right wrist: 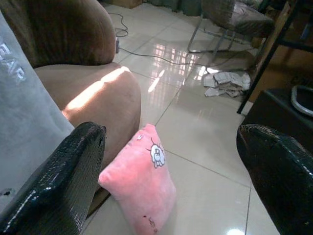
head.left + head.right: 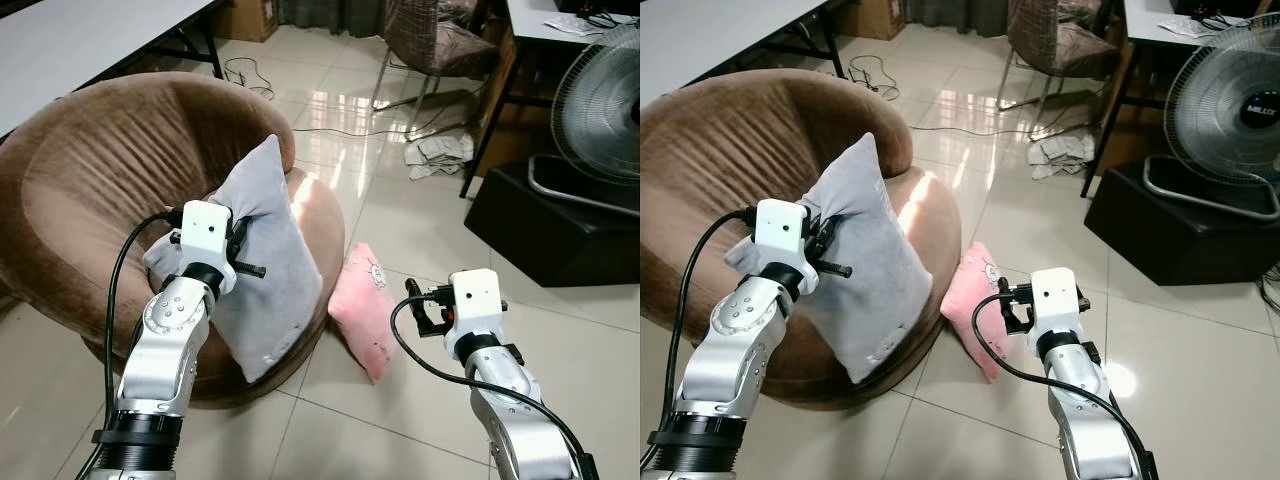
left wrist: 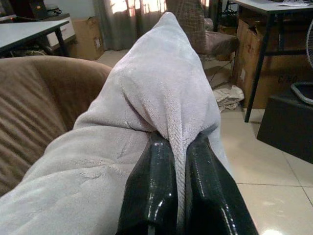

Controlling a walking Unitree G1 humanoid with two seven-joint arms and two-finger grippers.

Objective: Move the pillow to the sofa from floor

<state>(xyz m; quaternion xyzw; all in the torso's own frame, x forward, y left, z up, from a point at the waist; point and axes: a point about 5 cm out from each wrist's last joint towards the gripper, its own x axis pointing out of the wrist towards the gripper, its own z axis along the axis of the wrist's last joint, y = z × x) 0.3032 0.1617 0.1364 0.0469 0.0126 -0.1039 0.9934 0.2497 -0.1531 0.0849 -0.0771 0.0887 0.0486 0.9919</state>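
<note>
Brown round sofa [image 2: 90, 180]: grey pillow [image 2: 265, 270] leans upright on its front edge, white letters "EAR" readable on the fabric. Pink pillow [image 2: 362, 308] on floor beside sofa, small cartoon print. Left claw [image 3: 180, 186] pinched on grey pillow's edge. Right claw [image 1: 171, 181] spread wide, beside the pink pillow.

Two pillows were counted: one grey pillow [image 2: 262, 262], one pink pillow [image 2: 363, 308]. One brown round sofa [image 2: 90, 170] was noted. Two tools were seen: left tool [image 3: 178, 161], right tool [image 1: 171, 166]. One fan [image 2: 1228, 105], one chair [image 2: 432, 45], one crumpled cloth [image 2: 437, 154] and two benches [image 2: 70, 40] [image 2: 1160, 20] were recorded.
</note>
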